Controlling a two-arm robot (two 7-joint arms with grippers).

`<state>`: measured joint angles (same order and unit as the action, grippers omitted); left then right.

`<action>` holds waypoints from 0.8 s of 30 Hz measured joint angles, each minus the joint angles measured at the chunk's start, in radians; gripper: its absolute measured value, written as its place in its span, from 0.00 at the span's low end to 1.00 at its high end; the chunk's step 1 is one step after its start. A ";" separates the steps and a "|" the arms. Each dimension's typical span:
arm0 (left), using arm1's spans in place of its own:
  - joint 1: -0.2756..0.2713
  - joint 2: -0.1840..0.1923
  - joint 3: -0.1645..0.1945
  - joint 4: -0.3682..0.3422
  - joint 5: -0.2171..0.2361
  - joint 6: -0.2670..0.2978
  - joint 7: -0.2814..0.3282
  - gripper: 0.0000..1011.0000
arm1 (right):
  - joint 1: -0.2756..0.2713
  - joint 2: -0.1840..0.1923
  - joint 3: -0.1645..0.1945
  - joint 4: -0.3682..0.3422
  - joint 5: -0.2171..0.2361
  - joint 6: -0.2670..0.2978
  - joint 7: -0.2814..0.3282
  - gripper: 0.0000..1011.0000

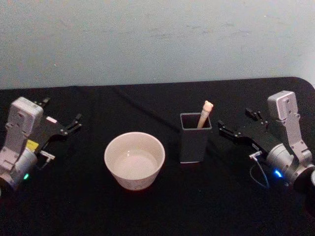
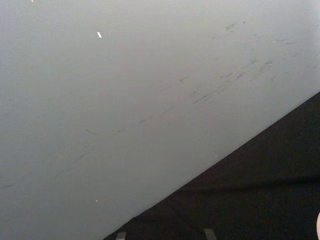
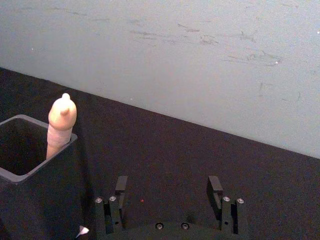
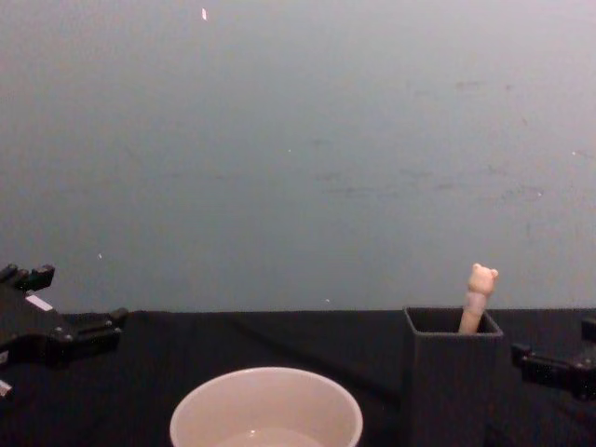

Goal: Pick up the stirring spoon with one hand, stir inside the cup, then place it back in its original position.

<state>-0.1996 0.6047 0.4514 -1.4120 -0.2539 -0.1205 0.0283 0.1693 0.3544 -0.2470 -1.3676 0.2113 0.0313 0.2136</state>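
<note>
The stirring spoon stands in the dark grey square holder, its beige bear-knobbed handle leaning out over the rim; its bowl is hidden inside. The cream-white cup sits to the left of the holder, apart from it. My right gripper hovers open just right of the holder, holding nothing. In the right wrist view the right gripper is beside the holder and the handle. My left gripper rests open at the far left, away from the cup.
A black cloth covers the table, whose back edge meets a pale grey wall. Bare cloth lies between the cup and the left gripper and in front of the cup and holder.
</note>
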 joint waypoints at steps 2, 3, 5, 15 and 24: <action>0.000 0.000 0.000 0.000 0.000 0.000 0.000 0.99 | 0.000 0.000 0.000 -0.001 0.000 0.000 0.000 0.99; 0.000 0.000 0.000 0.000 0.000 0.000 0.000 0.99 | 0.000 0.000 0.000 -0.001 0.001 0.000 0.000 0.99; 0.000 0.000 0.000 0.000 0.000 0.000 0.000 0.99 | 0.000 0.000 0.000 -0.002 0.001 0.000 0.000 0.99; 0.000 0.000 0.000 0.000 0.000 0.000 0.000 0.99 | -0.001 0.001 0.001 -0.003 0.004 -0.001 0.000 0.99; 0.000 0.000 0.000 0.000 0.000 0.000 0.000 0.99 | -0.001 0.002 0.001 -0.004 0.005 -0.002 0.000 0.99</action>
<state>-0.1996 0.6047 0.4514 -1.4120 -0.2540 -0.1205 0.0283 0.1681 0.3561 -0.2461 -1.3719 0.2160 0.0292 0.2136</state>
